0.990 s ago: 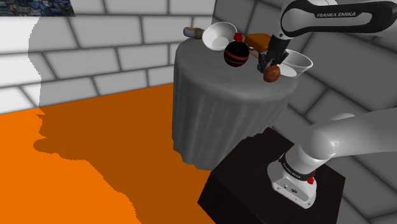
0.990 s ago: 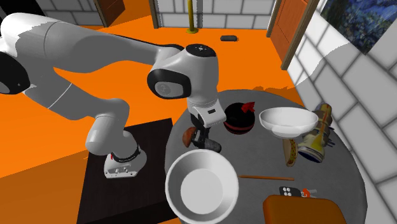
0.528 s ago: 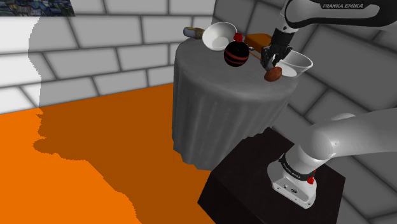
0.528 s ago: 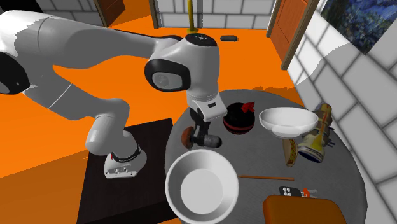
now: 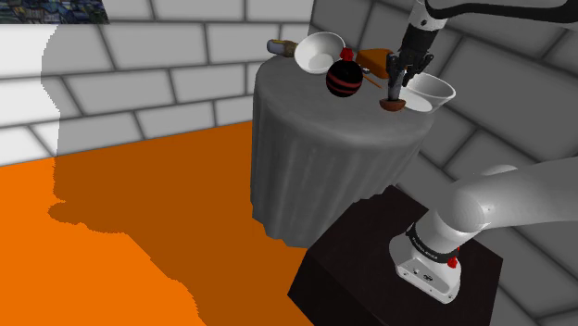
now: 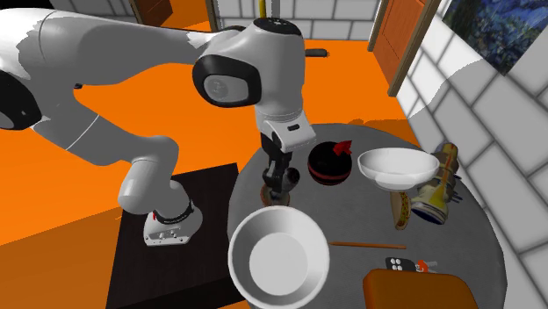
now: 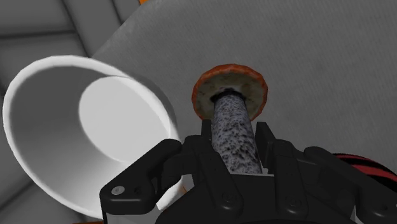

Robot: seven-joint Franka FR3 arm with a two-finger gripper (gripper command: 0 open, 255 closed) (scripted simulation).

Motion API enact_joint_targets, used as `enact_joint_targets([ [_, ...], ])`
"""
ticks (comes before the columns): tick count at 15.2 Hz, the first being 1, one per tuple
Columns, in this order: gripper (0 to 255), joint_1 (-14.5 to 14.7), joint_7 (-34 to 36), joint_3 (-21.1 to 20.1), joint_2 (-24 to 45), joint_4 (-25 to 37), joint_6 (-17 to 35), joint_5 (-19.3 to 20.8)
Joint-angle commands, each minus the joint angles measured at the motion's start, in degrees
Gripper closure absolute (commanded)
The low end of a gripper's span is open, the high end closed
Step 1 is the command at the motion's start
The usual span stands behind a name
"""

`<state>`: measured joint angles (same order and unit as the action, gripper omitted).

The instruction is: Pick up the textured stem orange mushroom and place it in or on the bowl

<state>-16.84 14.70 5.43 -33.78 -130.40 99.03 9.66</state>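
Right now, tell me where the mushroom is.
In the shoulder view's upper right, the mushroom hangs cap-down, stem clasped in the fingers, beside the white bowl.

Mushroom (image 7: pixel 230 95) in the hand (image 7: pixel 235 137) over the table (image 5: pixel 315 120), just beside the bowl (image 5: pixel 430 94); second bowl (image 5: pixel 320 51) well apart.

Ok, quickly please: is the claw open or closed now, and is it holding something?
Claw: closed on the mushroom, clasping its speckled stem, cap pointing away from the claw, beside the white bowl.

Base of the mushroom (image 7: pixel 233 121) stem hidden inside the end effector (image 7: pixel 235 136)
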Motion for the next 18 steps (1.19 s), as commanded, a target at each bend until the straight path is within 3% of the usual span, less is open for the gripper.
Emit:
enact_joint_targets([
  [1, 255, 0.01, -0.24, -0.03, 0.25, 1.72, -1.46, -0.07],
  [16, 255, 0.15, -1.50, -0.54, 3.02, 15.02, -11.93, -0.61],
  [18, 255, -0.63, -4.33, 1.70, 3.66, 15.78, -11.62, 0.34],
])
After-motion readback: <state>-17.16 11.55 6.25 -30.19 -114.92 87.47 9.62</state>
